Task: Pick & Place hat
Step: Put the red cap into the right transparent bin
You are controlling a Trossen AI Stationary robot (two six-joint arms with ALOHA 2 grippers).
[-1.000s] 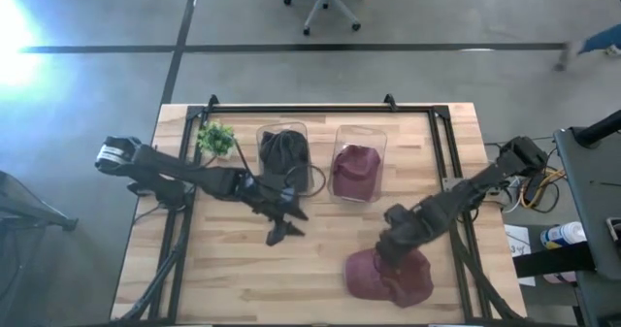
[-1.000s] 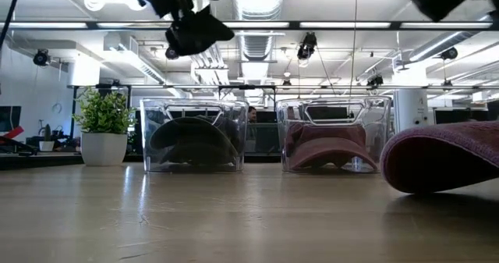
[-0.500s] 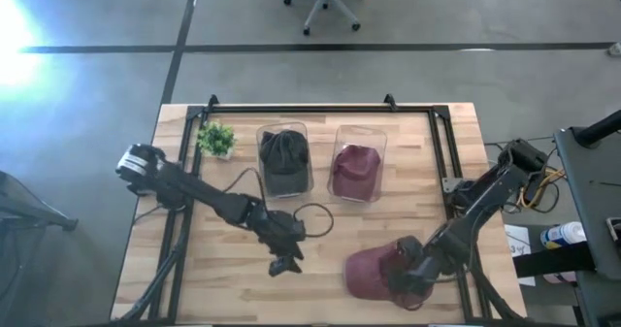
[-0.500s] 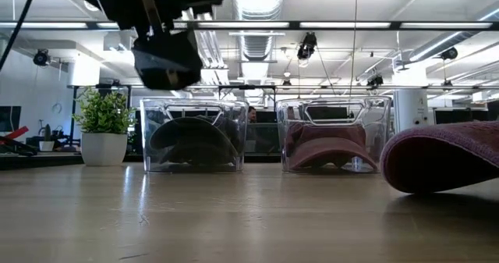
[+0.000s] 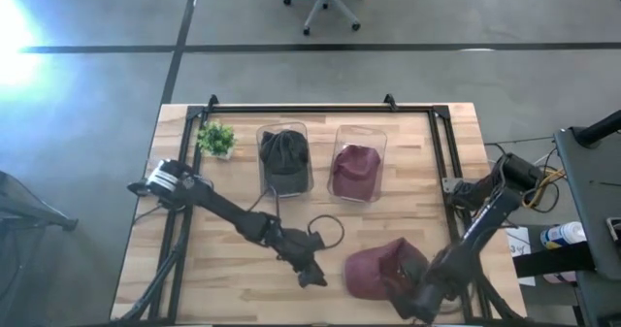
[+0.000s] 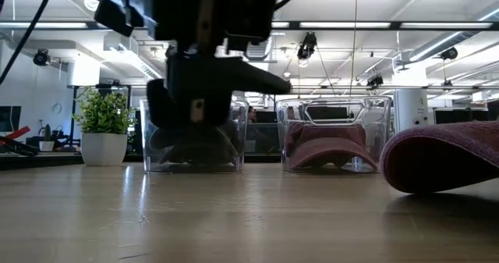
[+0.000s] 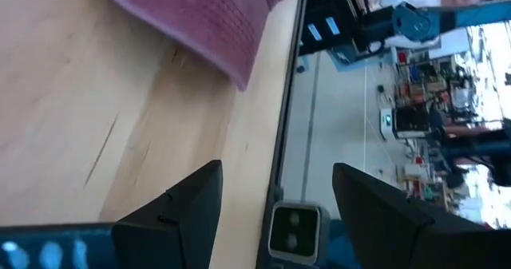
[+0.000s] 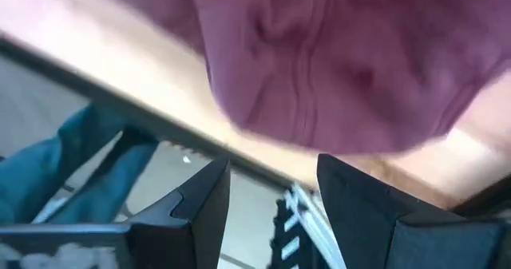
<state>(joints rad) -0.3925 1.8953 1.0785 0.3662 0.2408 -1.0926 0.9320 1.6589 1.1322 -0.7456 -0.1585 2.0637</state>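
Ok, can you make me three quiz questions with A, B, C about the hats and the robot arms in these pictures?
1. Where is the loose maroon hat?
A. near table edge, right side
B. inside a bin
C. beside the plant

2. How many clear bins hold a hat?
A. one
B. two
C. three

3. How is the left end effector?
A. shut on the hat
B. open, holding nothing
C. shut on the plant

Answers: 1 A, it lies on the wood near the right end effector. 2 B, the black-hat bin and the maroon-hat bin. 3 B, its fingers stand apart.
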